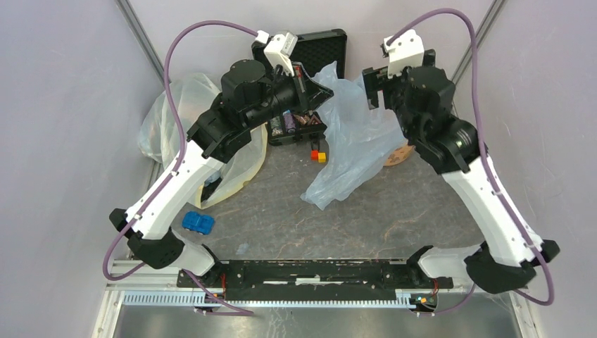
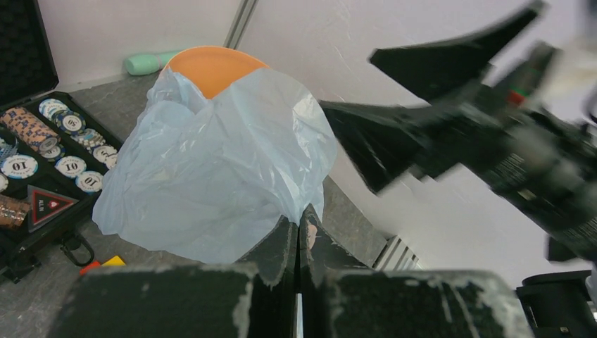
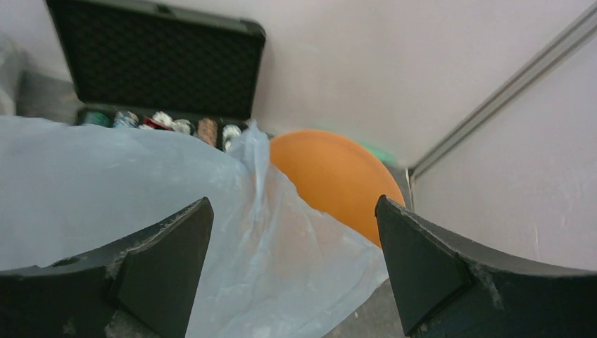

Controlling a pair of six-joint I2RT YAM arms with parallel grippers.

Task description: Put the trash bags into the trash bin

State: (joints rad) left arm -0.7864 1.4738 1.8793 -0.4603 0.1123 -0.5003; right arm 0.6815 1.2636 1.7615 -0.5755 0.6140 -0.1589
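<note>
A grey mottled desk [image 1: 296,218] sits inside pale walls with metal rails in the far corners. The pale blue bag [image 1: 352,134] stands up in a crumpled peak right of centre, its lower end trailing on the desk towards the arms. It drapes over the orange bucket [image 1: 399,155], hiding most of it. From above only a tan sliver shows at the bag's right edge, so whether the bucket is upright or tipped cannot be told.

The left hand [image 2: 297,218] has its fingers pressed together on a fold of the bag. The right hand [image 3: 294,204] is spread wide, holding nothing, and faces the bag and the bucket's orange side [image 3: 331,176].

An open black case [image 1: 320,46] with poker chips [image 2: 70,165] lies just behind and left of the bag, under the left arm. Small red and yellow blocks [image 1: 318,155] lie beside the bag's left edge. A big yellowish bag [image 1: 176,105] is heaped at far left, partly under the left arm, and a blue toy car [image 1: 198,222] lies near that arm's base. A pale green object [image 2: 144,63] lies by the wall behind the bucket.
</note>
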